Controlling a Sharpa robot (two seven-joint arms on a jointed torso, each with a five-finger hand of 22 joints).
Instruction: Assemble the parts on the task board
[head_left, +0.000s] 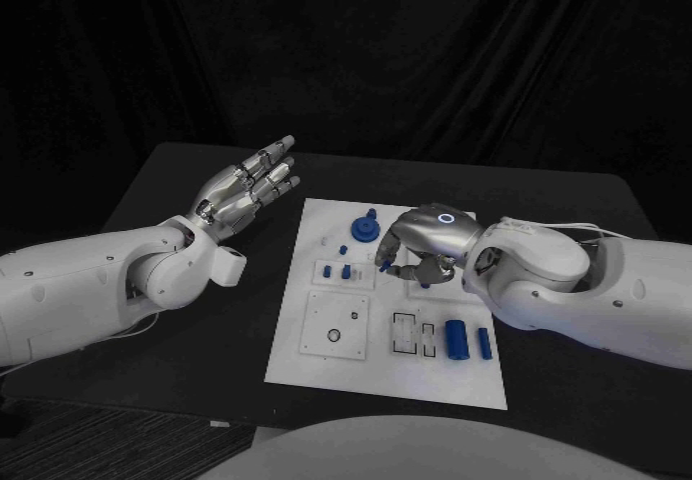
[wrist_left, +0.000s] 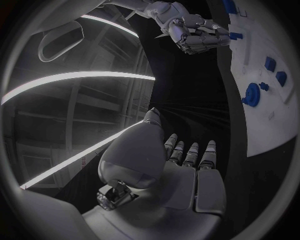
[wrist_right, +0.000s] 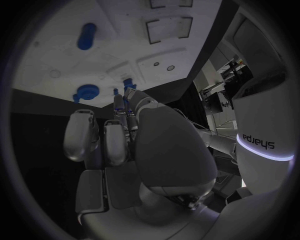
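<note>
The white task board (head_left: 433, 385) lies mid-table. My right hand (head_left: 426, 245) hovers over its middle with the fingers curled down. Thumb and fingertips meet on a small blue part (wrist_right: 129, 83) well above the board (wrist_right: 62, 40). A blue gear (head_left: 366, 228) stands at the board's far edge, close beside that hand, and appears again as the gear (wrist_right: 85, 93). Two blue cylinders (head_left: 457, 338) lie side by side near the board's right edge. Small blue pegs (head_left: 339, 271) stand left of the right hand. My left hand (head_left: 253, 185) is raised left of the board, fingers spread, holding nothing.
The black table (head_left: 216, 350) has bare surface to the left of the board and along the front. Empty rectangular recesses (head_left: 411, 333) and a square plate with a hole (head_left: 335, 335) occupy the board's near half. A black curtain backs the table.
</note>
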